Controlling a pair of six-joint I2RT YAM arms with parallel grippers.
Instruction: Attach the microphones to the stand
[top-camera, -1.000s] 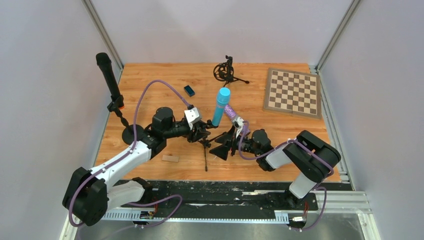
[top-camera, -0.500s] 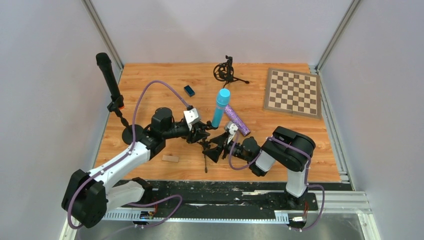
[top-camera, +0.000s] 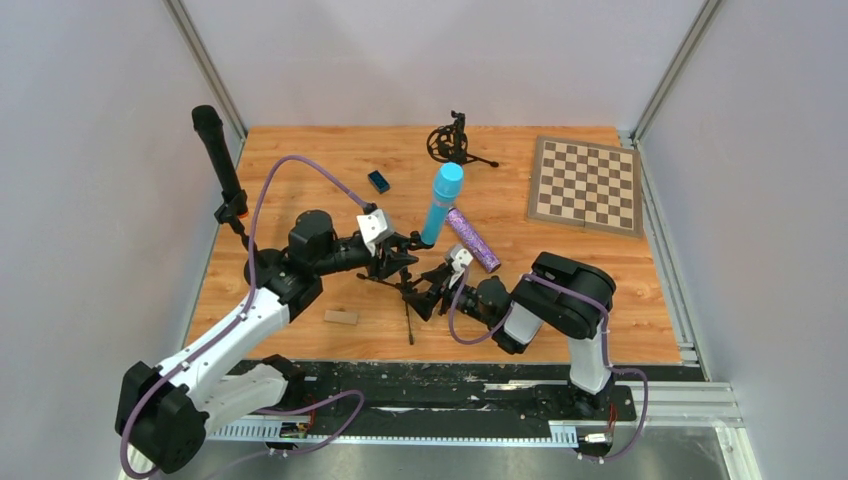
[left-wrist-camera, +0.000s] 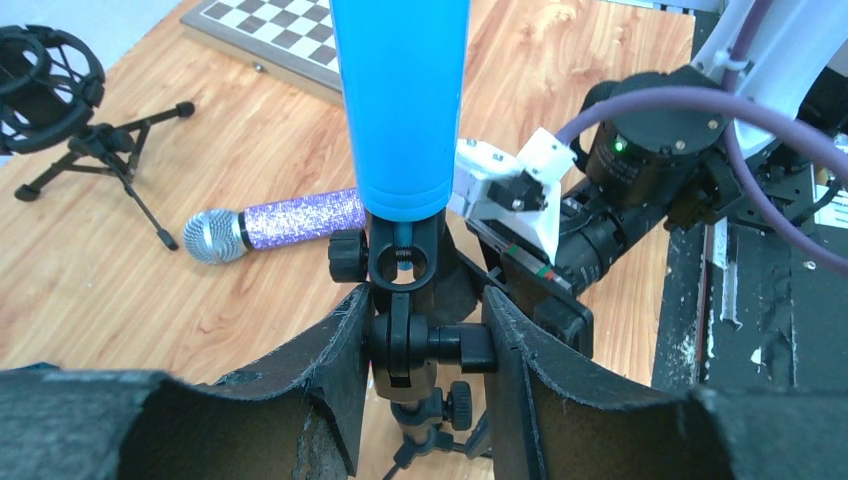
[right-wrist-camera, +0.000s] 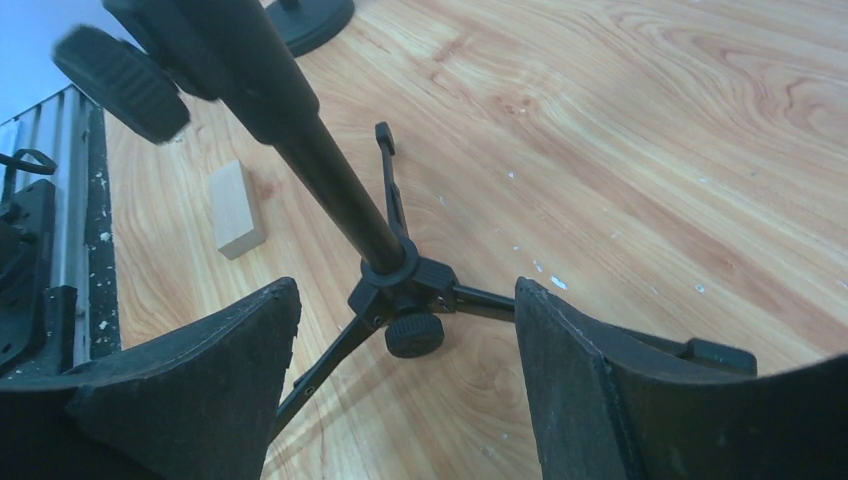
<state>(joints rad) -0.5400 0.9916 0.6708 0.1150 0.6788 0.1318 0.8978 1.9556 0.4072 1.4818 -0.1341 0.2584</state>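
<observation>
Mid-frame, the left claw (left-wrist-camera: 425, 322) grips the stand (right-wrist-camera: 338, 190) by its clip under the upright light blue microphone (left-wrist-camera: 400, 100). The right claw (right-wrist-camera: 407, 295) gapes around its tripod hub (touching nothing). The purple microphone (left-wrist-camera: 300, 215) lies on the desk (left-wrist-camera: 150, 300).

chessboard (top-camera: 585, 185): lies flat at far right of the wooden counter (top-camera: 300, 165), slightly skewed | small dark box with blue top (top-camera: 378, 181): far side, left of centre, alone | pale wooden block (top-camera: 340, 317): flat, near edge, left of centre
</observation>
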